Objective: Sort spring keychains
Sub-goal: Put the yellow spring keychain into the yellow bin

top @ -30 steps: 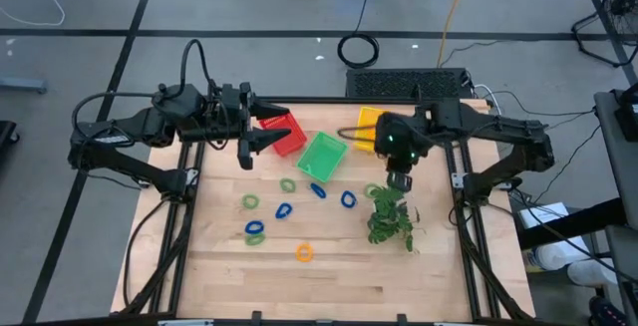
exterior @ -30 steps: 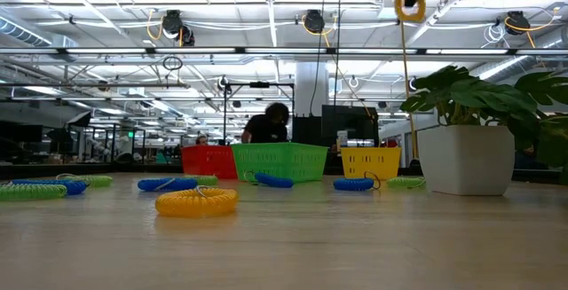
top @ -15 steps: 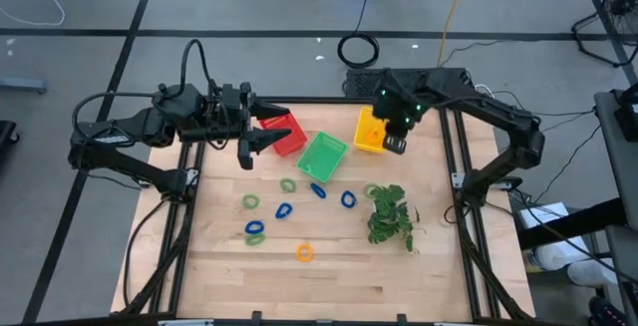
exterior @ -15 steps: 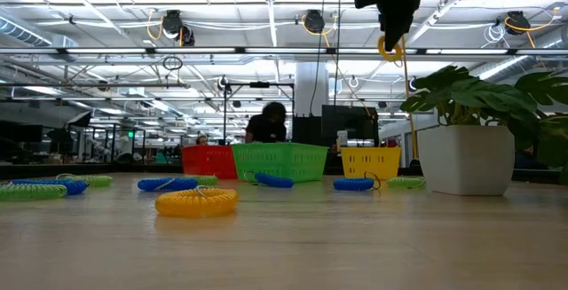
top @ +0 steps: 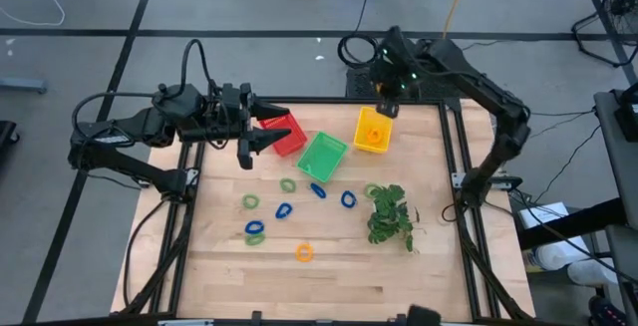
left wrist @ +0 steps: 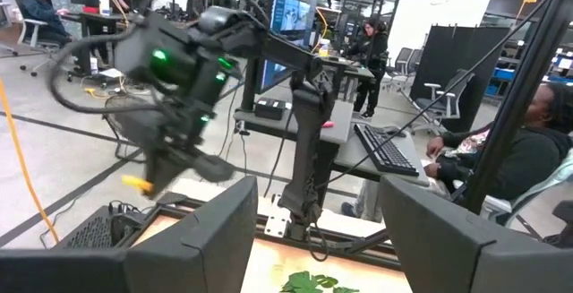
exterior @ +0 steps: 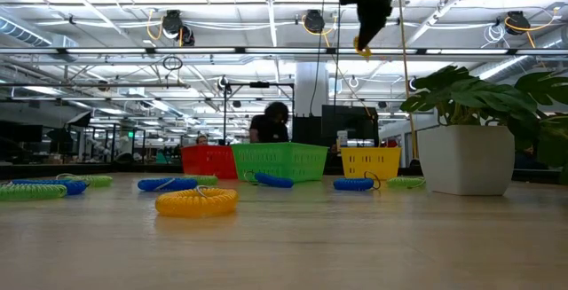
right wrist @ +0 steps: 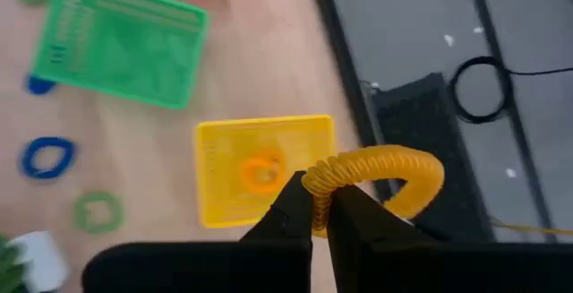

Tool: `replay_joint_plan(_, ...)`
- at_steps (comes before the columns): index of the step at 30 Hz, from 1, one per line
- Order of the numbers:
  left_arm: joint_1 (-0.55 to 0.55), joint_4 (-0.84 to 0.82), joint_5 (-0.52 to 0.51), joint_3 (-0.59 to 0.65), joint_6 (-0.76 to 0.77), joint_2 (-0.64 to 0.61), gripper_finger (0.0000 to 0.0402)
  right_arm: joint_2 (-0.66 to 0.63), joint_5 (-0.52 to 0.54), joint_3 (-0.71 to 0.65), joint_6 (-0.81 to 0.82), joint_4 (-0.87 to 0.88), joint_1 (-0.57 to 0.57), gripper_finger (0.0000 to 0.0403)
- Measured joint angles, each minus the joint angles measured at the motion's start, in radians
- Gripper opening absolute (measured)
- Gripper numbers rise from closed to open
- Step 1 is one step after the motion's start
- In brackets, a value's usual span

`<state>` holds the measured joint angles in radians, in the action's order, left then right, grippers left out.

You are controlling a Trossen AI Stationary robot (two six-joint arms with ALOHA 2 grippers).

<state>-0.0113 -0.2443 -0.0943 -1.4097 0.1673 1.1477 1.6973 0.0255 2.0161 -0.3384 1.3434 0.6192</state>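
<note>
My right gripper [top: 386, 110] hangs high over the table's far edge, just beyond the yellow basket [top: 371, 130], and is shut on an orange spring keychain [right wrist: 385, 172]. Another orange keychain [right wrist: 261, 174] lies inside that basket. Several green and blue keychains, such as a green one [top: 287, 184] and a blue one [top: 347, 199], plus an orange one [top: 304, 253], lie flat on the wooden table. My left gripper [top: 264, 144] waits open and level above the red basket [top: 286, 137]. My right gripper pinches one short stretch of the keychain's coil [right wrist: 324, 178] between its two fingers. The fingers slant downward. The rest of the loop arcs out beyond the fingertips, lifted clear of the table and the baskets [exterior: 362, 49].
A green basket [top: 322, 155] stands between the red and yellow ones. A potted leafy plant [top: 389, 216] stands at the table's right. A person sits beyond the table's far edge [exterior: 266, 123]. Bare wood lies along the near edge.
My right gripper has carried the orange keychain from above the plant toward the table's far edge, passing over the yellow basket, and has swung and tipped on the way. It stays shut on the keychain, which remains lifted clear.
</note>
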Motion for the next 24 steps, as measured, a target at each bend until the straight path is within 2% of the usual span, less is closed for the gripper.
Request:
replay_joint_plan(4, 0.0, -0.001, 0.0, 0.0, 0.0, 0.0, 0.0244, 0.084, 0.009, 0.075, -0.035, 0.018, 0.026, 0.0)
replay_joint_plan(9, 0.0, -0.016, 0.0, 0.0, 0.0, 0.0, 0.0244, 0.134, 0.026, 0.062, -0.041, 0.026, 0.041, 0.0)
replay_joint_plan(14, 0.0, -0.023, 0.0, 0.0, -0.001, 0.0, 0.0244, 0.148, 0.026, -0.033, -0.04, -0.025, 0.041, 0.0)
replay_joint_plan(24, 0.0, -0.023, 0.0, 0.0, -0.001, 0.0, 0.0244, 0.148, 0.026, -0.304, -0.025, -0.158, 0.034, 0.0)
